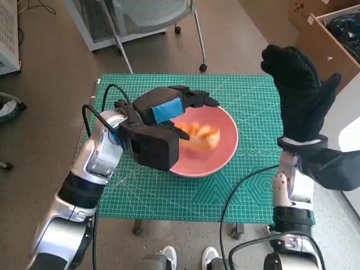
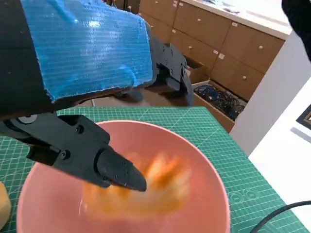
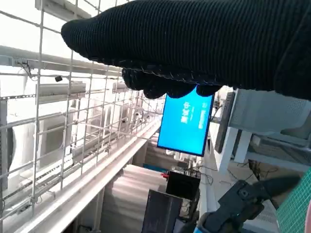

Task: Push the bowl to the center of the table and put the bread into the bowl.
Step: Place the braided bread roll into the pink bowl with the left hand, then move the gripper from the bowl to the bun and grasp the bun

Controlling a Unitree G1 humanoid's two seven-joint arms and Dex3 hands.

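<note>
Green cutting mat covers the table (image 1: pixel 253 191); pink bowl (image 1: pixel 219 163) sits near its middle, bread (image 1: pixel 202 136) blurred inside. Left hand (image 1: pixel 160 121) hovers over the bowl, fingers spread, holding nothing. Right hand (image 1: pixel 298 95) raised, empty. Bread likely soft, light; grip its sides gently.

A green cutting mat (image 1: pixel 247 185) covers the desk. Beyond it a chair (image 1: pixel 154 14) stands on the brown floor (image 1: pixel 50 112). Wooden drawers (image 2: pixel 218 43) line a wall, and a lit blue screen (image 3: pixel 187 121) hangs by wire mesh (image 3: pixel 58 121).
</note>
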